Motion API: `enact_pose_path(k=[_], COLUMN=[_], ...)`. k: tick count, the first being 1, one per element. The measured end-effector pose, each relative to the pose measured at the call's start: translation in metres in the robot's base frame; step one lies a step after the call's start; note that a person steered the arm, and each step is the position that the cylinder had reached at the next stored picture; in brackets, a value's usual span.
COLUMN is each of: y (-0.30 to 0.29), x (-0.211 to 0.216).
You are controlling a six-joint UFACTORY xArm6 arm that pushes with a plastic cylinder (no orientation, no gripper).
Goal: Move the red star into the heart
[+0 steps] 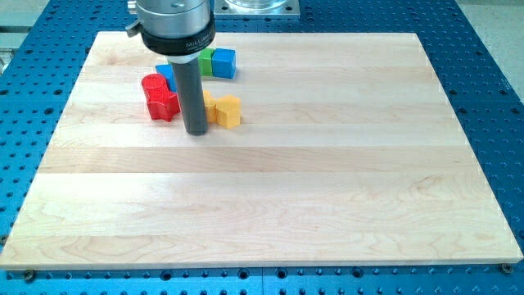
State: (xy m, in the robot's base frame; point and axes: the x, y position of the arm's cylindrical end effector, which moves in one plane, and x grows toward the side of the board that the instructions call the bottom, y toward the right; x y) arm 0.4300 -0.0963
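Red star (164, 105) sits on the tabletop (327, 188) in the upper-left part of the view, just beside my tip (196, 131), at about ten o'clock from it. Yellow heart (228, 111) lies on the opposite side of the rod, at roughly one o'clock from my tip and close to it. So the rod stands between the two, and I judge the push must come from the star's nine o'clock side, driving it toward three o'clock; my tip would first have to go round the star.

Glossy red, the star shows notched edges, with a red cylinder (153, 83) touching it at twelve o'clock. The heart peeks out behind the rod, touching a yellow hexagon. At twelve o'clock from my tip lie a blue block (223, 62), a green block (206, 61) and another blue block (167, 74).

The tool is a plain rod with nothing to open or close, and it holds nothing.
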Motion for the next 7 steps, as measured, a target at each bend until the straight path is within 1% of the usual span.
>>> enact_pose_path(k=[2,3,4,5,6,7], y=[0.071,0.185,0.306,0.374,0.351,0.321], x=[0.034,0.033,0.011,-0.002,-0.008,-0.002])
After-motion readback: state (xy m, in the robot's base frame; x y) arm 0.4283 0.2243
